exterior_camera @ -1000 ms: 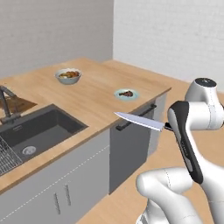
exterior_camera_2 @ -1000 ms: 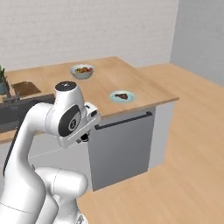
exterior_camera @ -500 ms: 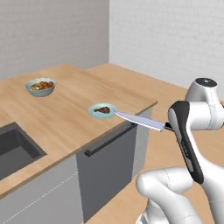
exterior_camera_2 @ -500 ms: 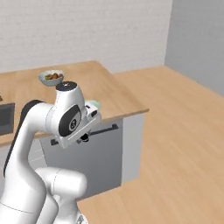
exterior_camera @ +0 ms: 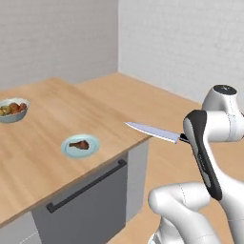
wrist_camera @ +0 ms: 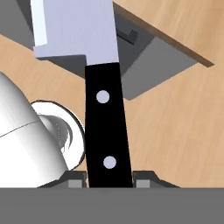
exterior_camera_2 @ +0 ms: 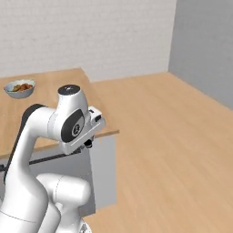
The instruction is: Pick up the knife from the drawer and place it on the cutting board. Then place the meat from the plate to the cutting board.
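Knife [exterior_camera: 151, 131] is in the air, held level, blade tip reaching in over the right-hand edge of the counter [exterior_camera: 43, 119]. The black handle runs back to the claw [wrist_camera: 110, 179] beside the white arm. In the hand view the handle [wrist_camera: 106, 127] fills the gap between the two dark fingertips [wrist_camera: 75, 179], blade pointing away from the camera.

Claw: nearly shut, clamped on the butt end of the handle, one fingertip on each narrow edge. Nothing else touched.

Step in hand, as I judge it: carrying the knife to the cutting board. No board is visible here, so the carry likely has some way to go. To do it well: keep the blade level and well above the counter, since the grip sits far back on the handle and the long blade could pivot or sag if swung fast. Turn slowly. Pass the tip clear of the plate [exterior_camera: 80, 146] and the meat [exterior_camera: 79, 143] on it, near the front edge of the counter. The fruit bowl [exterior_camera: 12, 109] sits further back toward the left, well apart from the knife. Set the blade down flat along the board's length before letting go.

Below the counter, a grey front panel with a dark bar handle [exterior_camera: 86, 187].
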You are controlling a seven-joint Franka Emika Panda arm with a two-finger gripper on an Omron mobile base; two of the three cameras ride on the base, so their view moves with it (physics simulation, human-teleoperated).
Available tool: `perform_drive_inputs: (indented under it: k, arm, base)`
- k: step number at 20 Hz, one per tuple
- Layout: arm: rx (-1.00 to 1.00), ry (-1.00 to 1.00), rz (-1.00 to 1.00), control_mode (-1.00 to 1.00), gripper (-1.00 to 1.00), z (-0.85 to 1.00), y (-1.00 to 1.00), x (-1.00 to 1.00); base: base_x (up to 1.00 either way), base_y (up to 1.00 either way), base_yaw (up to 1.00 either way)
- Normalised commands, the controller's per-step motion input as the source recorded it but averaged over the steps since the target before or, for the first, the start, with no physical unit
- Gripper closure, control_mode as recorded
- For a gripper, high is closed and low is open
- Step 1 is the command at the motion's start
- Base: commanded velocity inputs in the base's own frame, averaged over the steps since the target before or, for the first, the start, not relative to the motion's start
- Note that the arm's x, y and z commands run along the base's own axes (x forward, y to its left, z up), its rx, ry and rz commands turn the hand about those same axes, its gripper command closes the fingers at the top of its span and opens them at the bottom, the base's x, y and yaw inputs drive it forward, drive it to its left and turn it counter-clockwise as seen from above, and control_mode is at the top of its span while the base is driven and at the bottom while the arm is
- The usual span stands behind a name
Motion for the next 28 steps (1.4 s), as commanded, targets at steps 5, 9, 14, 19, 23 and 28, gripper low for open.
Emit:
perform_drive_inputs:
  k: [5, 9, 14, 19, 23, 28]
  arm:
    - [0.00, 0.00, 0.00, 1.00, 1.00, 0.00, 0.00, 0.00]
    - [0.00, 0.00, 0.00, 1.00, 1.00, 0.00, 0.00, 0.00]
    - [0.00, 0.00, 0.00, 1.00, 1.00, 0.00, 0.00, 0.00]
    - [0.00, 0.00, 0.00, 1.00, 1.00, 0.00, 0.00, 0.00]
    - [0.00, 0.00, 0.00, 1.00, 1.00, 0.00, 0.00, 0.00]
    - [0.00, 0.00, 0.00, 1.00, 1.00, 0.00, 0.00, 0.00]
  base:
    - [1.00, -0.68, 0.20]
    - [1.00, -0.54, 0.29]
    - [1.00, -0.56, 0.35]
    - [1.00, -0.75, 0.40]
    - [1.00, -0.71, 0.41]
    - [0.93, -0.86, 0.39]
